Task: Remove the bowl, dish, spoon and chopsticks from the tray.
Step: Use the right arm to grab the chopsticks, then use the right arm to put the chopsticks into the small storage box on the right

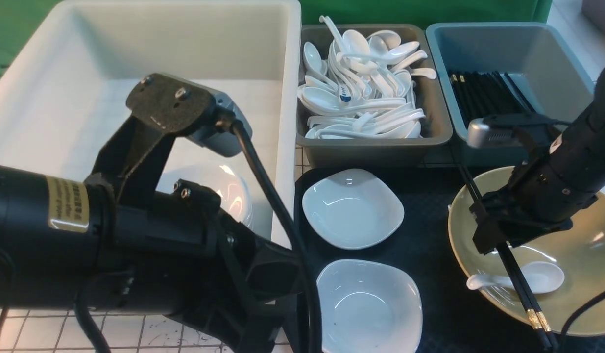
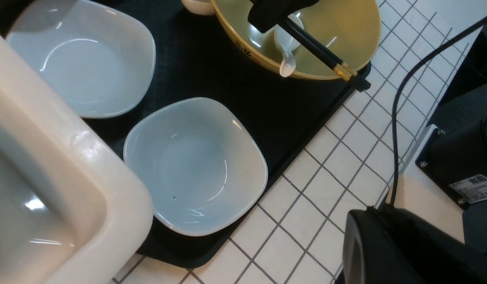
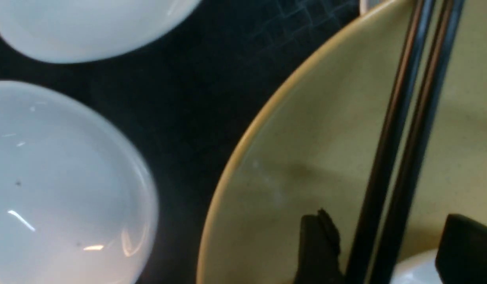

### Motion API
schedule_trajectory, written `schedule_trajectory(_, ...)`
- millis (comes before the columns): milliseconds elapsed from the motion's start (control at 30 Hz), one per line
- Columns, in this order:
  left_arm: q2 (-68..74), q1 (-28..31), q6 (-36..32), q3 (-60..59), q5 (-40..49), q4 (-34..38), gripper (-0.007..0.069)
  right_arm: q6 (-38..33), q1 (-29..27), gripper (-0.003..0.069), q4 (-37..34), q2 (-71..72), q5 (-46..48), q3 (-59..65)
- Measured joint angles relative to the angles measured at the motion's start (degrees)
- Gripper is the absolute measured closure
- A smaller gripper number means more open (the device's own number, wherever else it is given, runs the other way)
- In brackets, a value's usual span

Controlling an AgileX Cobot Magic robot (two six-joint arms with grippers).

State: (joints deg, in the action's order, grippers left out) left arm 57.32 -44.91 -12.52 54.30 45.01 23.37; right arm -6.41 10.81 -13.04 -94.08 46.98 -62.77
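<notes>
I see the white bin (image 1: 282, 98) filling the far left of the worktop (image 2: 326, 197), with my left arm (image 1: 135, 235) stretched across in front of it. Just to its right lies the black tray (image 1: 429, 245). The mustard bowl (image 1: 586, 284) sits at the tray's right end. Two white dishes (image 1: 352, 208) (image 1: 368, 306) sit along the tray's left edge, one at the far side and one at the near side, well apart from the bowl. Beyond the tray's far edge stand a grey bin (image 1: 375, 147) of white spoons and a blue bin (image 1: 503, 49) of black chopsticks.

The chopsticks (image 1: 520, 289) lie side by side across the bowl. Their gold-banded ends poke past its near rim, over the tray's near right corner. The spoon (image 1: 544, 277) rests inside the bowl beneath them, its handle pointing towards the bowl's left rim.

My right arm (image 1: 567, 166) hangs over the bowl. The right jaws are spread apart and straddle the chopsticks, one jaw on either side. There is a clear gap on at least one side, so nothing is clamped. The left jaws are in my front view, near the bottom middle, and are fully closed.
</notes>
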Motion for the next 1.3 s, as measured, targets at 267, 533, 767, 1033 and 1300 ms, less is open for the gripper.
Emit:
schedule_trajectory(267, 0.00, 0.00, -0.18, 0.00, -0.38, 0.24, 0.0625, -2.46, 0.00, 0.0389, -0.05, -4.27, -0.34, 0.00)
schedule_trajectory(533, 0.00, 0.00, -0.30, 0.00, -1.49, 0.30, 0.0625, -5.36, 0.00, 0.0575, 0.78, -2.00, 5.81, -2.93)
schedule_trajectory(767, 0.00, 0.00, -1.21, 0.00, -9.28, 0.42, 0.0625, -5.36, -4.01, 0.0575, 1.87, 1.15, 9.08, -16.27)
schedule_trajectory(1033, 0.00, 0.00, -1.32, 0.00, -16.68, 0.71, 0.0625, -7.25, -12.14, 0.0575, -7.00, -17.39, 9.09, -45.15)
schedule_trajectory(1300, 0.00, 0.00, -2.40, 0.00, -26.49, 0.97, 0.0625, -3.58, -15.80, 0.0575, -10.53, -45.55, 8.54, -80.81)
